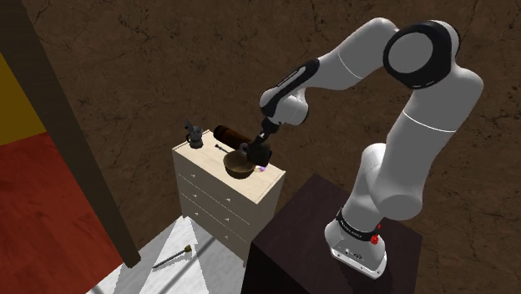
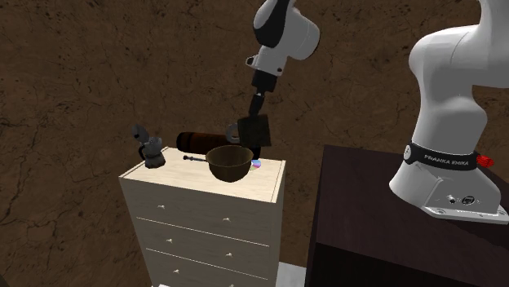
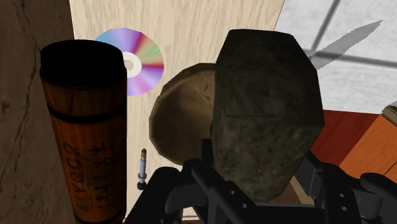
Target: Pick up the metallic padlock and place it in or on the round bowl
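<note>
A band round the arm's base reads FRANKA EMIKA; the brown bottle lying on the dresser bears dark label characters I cannot read. The padlock — a dull, dark grey-green block with bevelled corners — is clamped between the fingers of the gripper, close over the far side of the bowl, toward the second exterior view's right end of the dresser top; whether it touches the rim I cannot tell. One padlock, one brown bowl, one bottle, one rainbow disc.
</note>
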Available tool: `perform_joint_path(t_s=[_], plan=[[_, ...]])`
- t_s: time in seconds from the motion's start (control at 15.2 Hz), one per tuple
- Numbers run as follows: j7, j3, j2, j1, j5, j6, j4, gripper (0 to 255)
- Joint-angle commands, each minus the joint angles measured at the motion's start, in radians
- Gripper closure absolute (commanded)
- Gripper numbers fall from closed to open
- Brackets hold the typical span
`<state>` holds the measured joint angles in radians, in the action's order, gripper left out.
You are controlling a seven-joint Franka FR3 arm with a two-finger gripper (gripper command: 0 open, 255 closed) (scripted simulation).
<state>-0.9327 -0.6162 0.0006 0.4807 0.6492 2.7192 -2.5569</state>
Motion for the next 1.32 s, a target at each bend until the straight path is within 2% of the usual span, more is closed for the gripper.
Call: perform_joint_path(t_s=[0.0,0.07,0.86,1.25], plan=[[-0.005,0.014,0.073,0.015,0.054,-0.027,0.081,255],[-0.010,0.024,0.129,0.016,0.087,-0.051,0.143,255],[-0.259,0.135,0.303,-0.063,0.387,-0.002,0.187,255],[-0.259,0.135,0.303,-0.063,0.387,-0.002,0.187,255]])
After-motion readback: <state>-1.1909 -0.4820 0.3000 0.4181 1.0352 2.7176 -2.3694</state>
